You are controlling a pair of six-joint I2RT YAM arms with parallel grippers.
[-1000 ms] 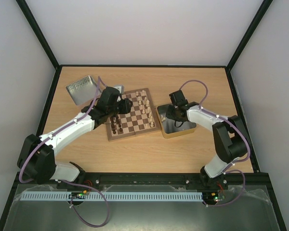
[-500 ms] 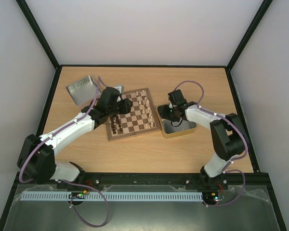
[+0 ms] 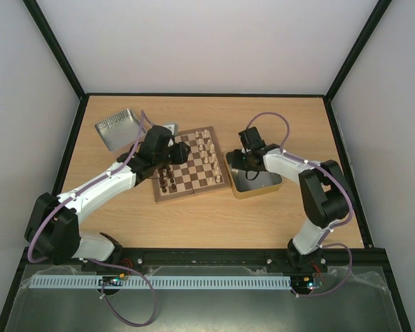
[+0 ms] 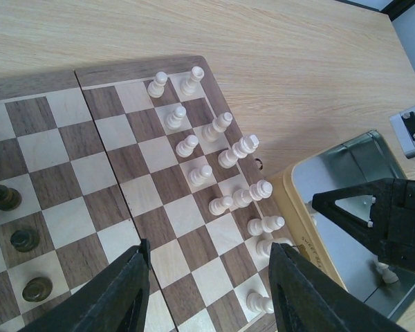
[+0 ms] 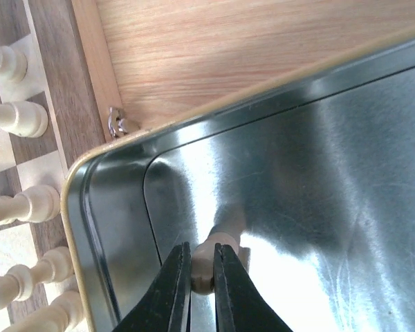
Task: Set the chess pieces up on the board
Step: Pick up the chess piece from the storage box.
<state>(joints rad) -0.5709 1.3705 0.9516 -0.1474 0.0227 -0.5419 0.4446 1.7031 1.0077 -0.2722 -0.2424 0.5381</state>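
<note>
Right wrist view: right gripper (image 5: 202, 277) newly pinches a piece (image 5: 212, 250) in the tin (image 5: 332, 173) beside the board (image 5: 55, 41), ready to lift; left gripper (image 4: 207, 254) gapes empty.

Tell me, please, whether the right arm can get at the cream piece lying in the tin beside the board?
Yes, it seems so: the right gripper is down inside the open tin and closed on the cream piece, with nothing in its way.

Glossy metal tin (image 5: 318, 173), matt wooden board (image 4: 69, 214) (chess pieces (image 4: 238, 151) look smooth).
</note>
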